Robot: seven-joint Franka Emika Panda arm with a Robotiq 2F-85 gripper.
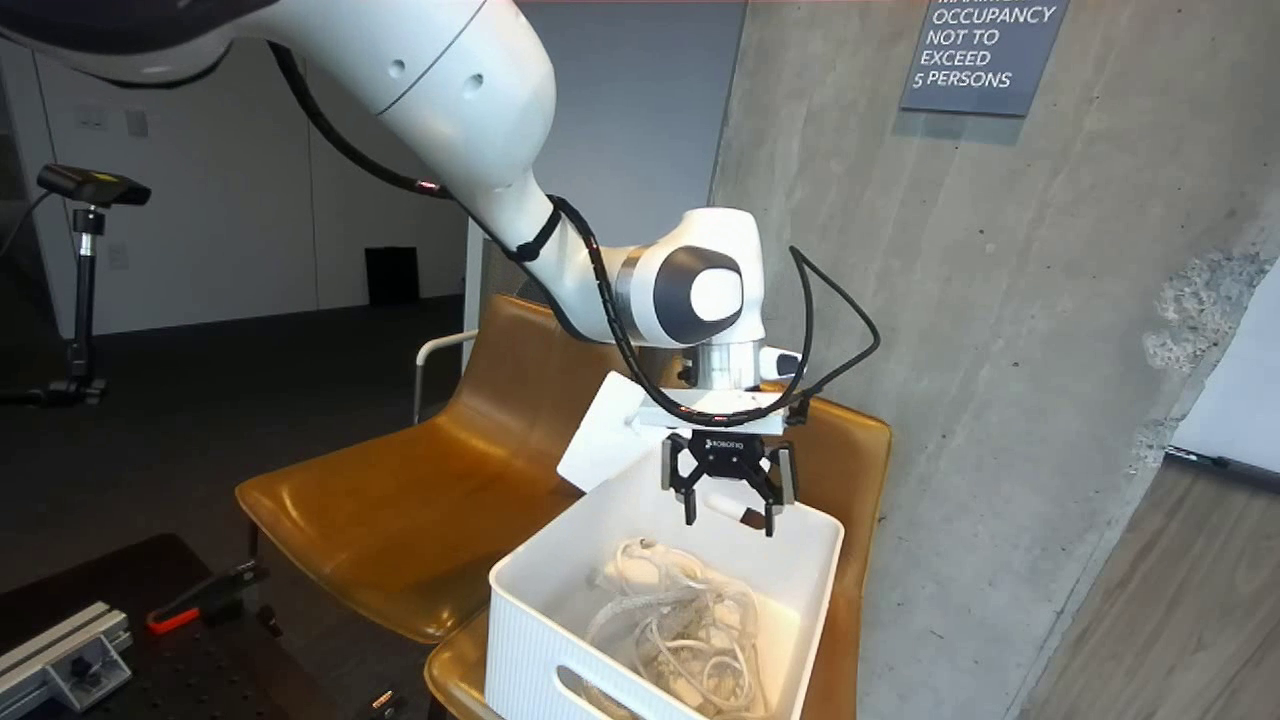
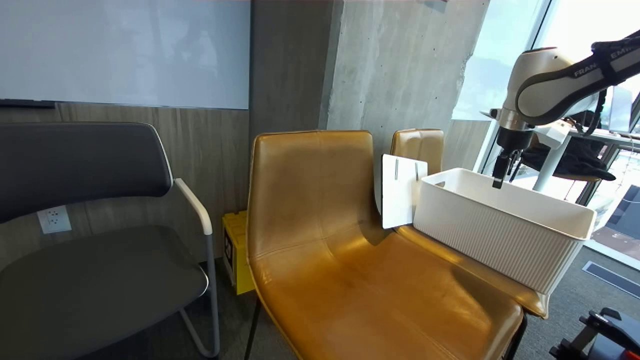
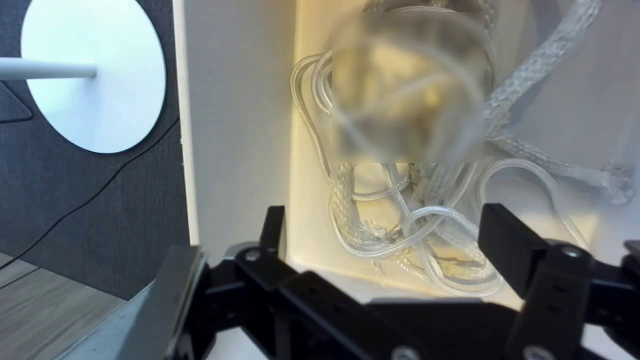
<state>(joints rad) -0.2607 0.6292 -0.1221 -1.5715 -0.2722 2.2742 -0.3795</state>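
Hovering over the white bin (image 1: pixel 525 640), the tool (image 1: pixel 730 517) stood jaws apart, holding nothing | tangled pale cords (image 3: pixel 435 211) lay inside at twelve o'clock, wrist view | seemed light, limp, maybe slippery, likely to snag | thick braid (image 3: pixel 545 57) at one o'clock looked best to pinch

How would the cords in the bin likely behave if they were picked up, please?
The cords will probably hang limp, since they lie in loose curls. Lifting one may drag others along, as their loops cross and overlap. One frayed end might snag, its fibres being splayed apart.
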